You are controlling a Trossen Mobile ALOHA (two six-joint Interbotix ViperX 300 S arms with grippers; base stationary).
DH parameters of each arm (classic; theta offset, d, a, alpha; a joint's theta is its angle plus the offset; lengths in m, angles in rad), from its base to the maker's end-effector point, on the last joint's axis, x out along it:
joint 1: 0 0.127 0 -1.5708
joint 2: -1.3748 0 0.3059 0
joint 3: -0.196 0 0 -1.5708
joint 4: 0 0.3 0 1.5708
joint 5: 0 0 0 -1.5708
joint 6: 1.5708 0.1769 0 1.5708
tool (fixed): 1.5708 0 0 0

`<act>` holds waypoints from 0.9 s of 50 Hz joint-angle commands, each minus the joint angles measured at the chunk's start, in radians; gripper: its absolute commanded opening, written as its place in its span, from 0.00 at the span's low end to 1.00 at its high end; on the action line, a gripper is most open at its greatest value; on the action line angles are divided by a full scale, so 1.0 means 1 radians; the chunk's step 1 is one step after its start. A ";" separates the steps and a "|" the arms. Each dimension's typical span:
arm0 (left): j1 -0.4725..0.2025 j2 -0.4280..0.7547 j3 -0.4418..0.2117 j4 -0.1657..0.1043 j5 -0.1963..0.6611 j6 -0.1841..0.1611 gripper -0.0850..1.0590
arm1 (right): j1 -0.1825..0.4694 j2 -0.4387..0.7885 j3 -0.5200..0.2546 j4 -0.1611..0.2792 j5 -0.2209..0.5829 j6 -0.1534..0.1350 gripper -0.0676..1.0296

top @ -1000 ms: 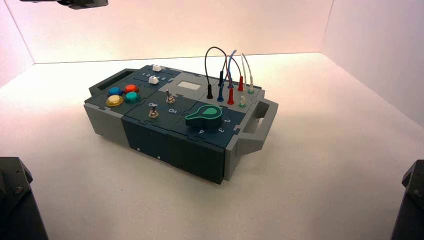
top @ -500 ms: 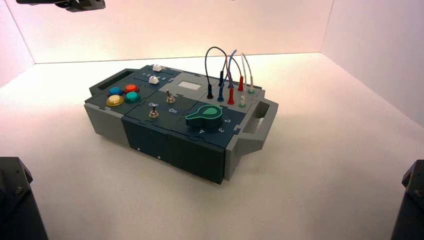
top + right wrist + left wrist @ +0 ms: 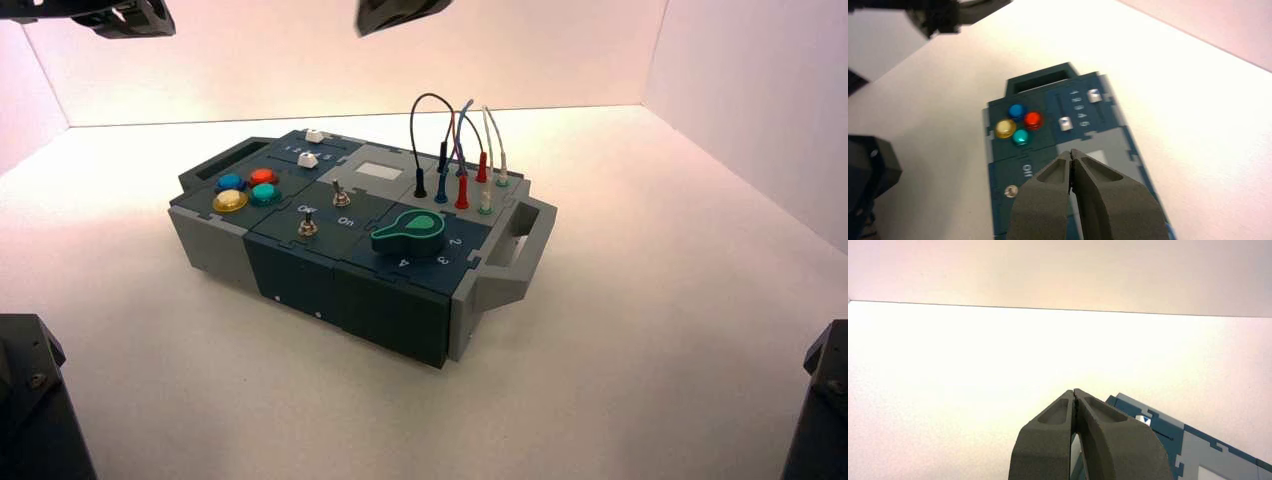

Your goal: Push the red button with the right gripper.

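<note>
In the high view, the red button [image 3: 262, 177] is seen on the left part of the box [image 3: 330, 215], between the blue button [image 3: 230, 182] and the sliders, beside the green button [image 3: 265, 195]. Dark arm parts are seen above the box, apart from it. In the left wrist view, the left gripper [image 3: 1074, 392] is held with its fingertips pressed together, near a white slider cap [image 3: 1143, 420]. In the right wrist view, somewhat blurred, the right gripper [image 3: 1071, 152] is shown clenched, seemingly over the box, apart from the red button.
</note>
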 commanded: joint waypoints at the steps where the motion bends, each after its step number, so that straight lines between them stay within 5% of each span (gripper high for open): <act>1: 0.005 -0.020 -0.020 0.002 -0.006 0.003 0.05 | 0.005 0.014 -0.044 -0.002 0.000 -0.005 0.04; 45: 0.006 -0.017 -0.020 -0.002 -0.006 0.002 0.05 | 0.095 0.169 -0.163 -0.002 0.006 -0.005 0.04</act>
